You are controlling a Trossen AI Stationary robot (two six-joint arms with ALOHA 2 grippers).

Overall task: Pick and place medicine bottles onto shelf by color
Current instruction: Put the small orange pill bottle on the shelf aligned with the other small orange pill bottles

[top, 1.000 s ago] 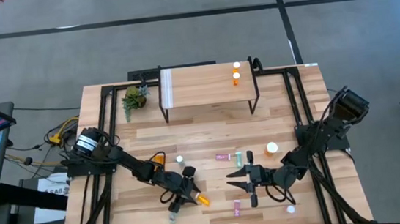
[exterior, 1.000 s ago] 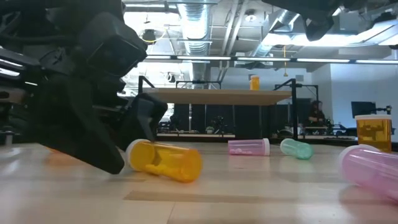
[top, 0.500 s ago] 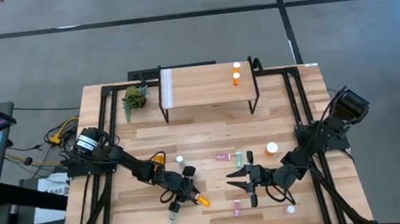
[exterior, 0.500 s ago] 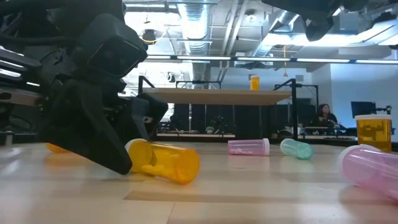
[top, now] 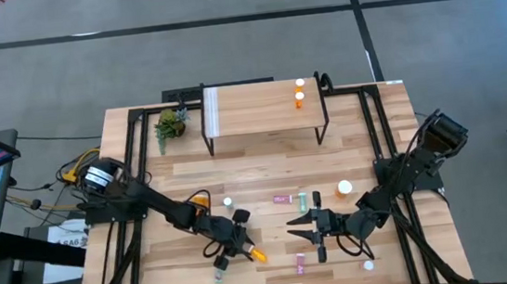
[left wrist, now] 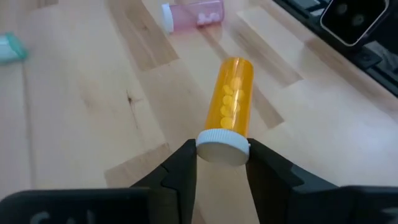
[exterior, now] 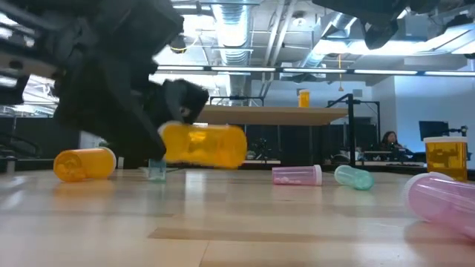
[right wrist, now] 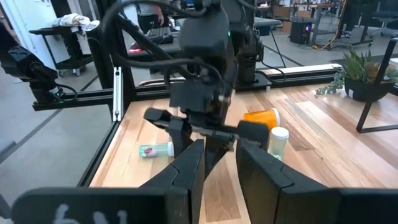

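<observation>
The left gripper [left wrist: 222, 163] pinched an orange bottle [left wrist: 231, 104] by its white cap [left wrist: 222, 145], one finger on each side of the cap. In the low view this orange bottle [exterior: 204, 144] hung lying flat above the surface [exterior: 237, 222], clear of the wood; the high view showed it only as a small orange spot [top: 258, 253] at the tip of the left gripper [top: 245, 248], so the lift could not be read there.

Beyond the held bottle, the left wrist view showed a pink bottle [left wrist: 191, 15] lying on the surface, and the edge of a teal bottle [left wrist: 10, 48] off to the side. The low view showed a second orange bottle [exterior: 84, 163] lying on its side just behind the left gripper.

The right gripper [top: 304, 230] waited well above the surface, facing the left one, its fingers [right wrist: 189, 167] a little apart with nothing between them. Near it in the high view were a teal bottle [top: 316, 198], another pink bottle [top: 282, 198] and a larger orange bottle [top: 344, 188] standing upright.

The shelf [top: 259, 107] stood well apart from both grippers, at the far side of the surface, with two small orange bottles [top: 300, 96] on its top near one end. The low view showed one of them [exterior: 303, 98] upright on the shelf. A green plant [top: 172, 125] stood beside the shelf.
</observation>
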